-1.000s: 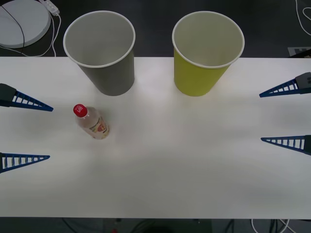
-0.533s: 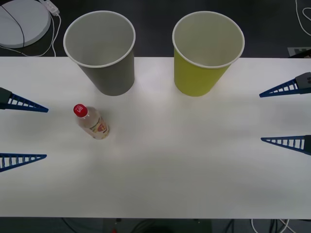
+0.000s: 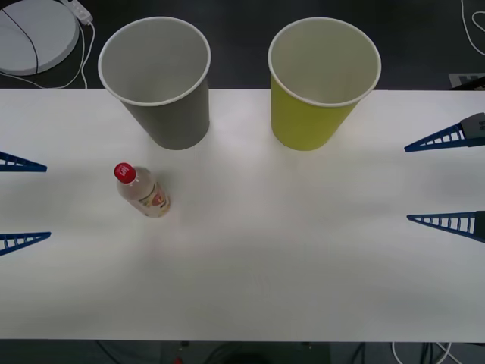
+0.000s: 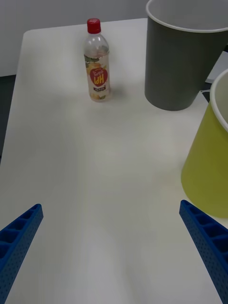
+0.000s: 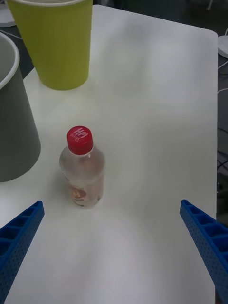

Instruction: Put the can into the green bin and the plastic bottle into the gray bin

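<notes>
The plastic bottle (image 3: 142,191) is standing upright toward the left side of the surface (image 3: 288,243), red cap up, just in front of the gray bin (image 3: 158,80), which is sitting at the far edge. The green bin (image 3: 322,82) is standing beside the gray one, well apart from the bottle. Both are gaping upward, likely for easy dropping. The left end effector (image 3: 21,201) is hovering spread at the left edge, facing the bottle, probably lining up a grasp. The right end effector (image 3: 447,178) is waiting spread at the right edge
</notes>
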{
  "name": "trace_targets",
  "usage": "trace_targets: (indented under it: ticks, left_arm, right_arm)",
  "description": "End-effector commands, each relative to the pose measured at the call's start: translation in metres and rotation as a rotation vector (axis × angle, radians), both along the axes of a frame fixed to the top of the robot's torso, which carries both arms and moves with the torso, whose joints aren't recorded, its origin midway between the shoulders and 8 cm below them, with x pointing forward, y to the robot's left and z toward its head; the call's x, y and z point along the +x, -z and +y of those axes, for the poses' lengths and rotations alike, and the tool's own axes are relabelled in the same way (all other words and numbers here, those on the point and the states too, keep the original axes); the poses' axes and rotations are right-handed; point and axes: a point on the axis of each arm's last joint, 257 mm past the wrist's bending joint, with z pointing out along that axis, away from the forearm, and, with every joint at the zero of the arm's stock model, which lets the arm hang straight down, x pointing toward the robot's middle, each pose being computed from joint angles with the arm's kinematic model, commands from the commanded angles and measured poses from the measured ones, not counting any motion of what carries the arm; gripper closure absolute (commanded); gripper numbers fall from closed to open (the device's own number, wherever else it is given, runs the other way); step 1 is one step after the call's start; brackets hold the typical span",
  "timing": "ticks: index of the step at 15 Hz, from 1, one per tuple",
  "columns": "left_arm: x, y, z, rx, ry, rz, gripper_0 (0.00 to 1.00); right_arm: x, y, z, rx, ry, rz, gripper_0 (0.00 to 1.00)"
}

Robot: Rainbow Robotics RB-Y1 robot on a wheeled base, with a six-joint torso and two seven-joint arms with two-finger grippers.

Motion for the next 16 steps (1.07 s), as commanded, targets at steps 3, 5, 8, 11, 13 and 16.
trace_targets:
  ticks: [3, 5, 8, 11, 13, 16]
  left_arm:
    - [0.002, 0.02, 0.028, -0.055, -0.092, -0.012, 0.0]
    - [0.003, 0.032, 0.036, -0.052, -0.12, -0.061, 0.0]
    - [-0.002, 0.05, 0.044, -0.041, -0.151, -0.107, 0.0]
    - [-0.005, 0.06, 0.046, -0.057, -0.182, -0.121, 0.0]
    - [-0.004, 0.063, 0.044, -0.091, -0.205, -0.118, 0.0]
    - [-0.002, 0.077, 0.032, -0.126, -0.217, -0.11, 0.0]
  right_arm:
    - [0.0, 0.0, 0.0, 0.0, 0.0, 0.0, 0.0]
    - [0.0, 0.0, 0.0, 0.0, 0.0, 0.0, 0.0]
    - [0.0, 0.0, 0.0, 0.0, 0.0, 0.0, 0.0]
    - [0.0, 0.0, 0.0, 0.0, 0.0, 0.0, 0.0]
    - [0.0, 0.0, 0.0, 0.0, 0.0, 0.0, 0.0]
    - [0.0, 0.0, 0.0, 0.0, 0.0, 0.0, 0.0]
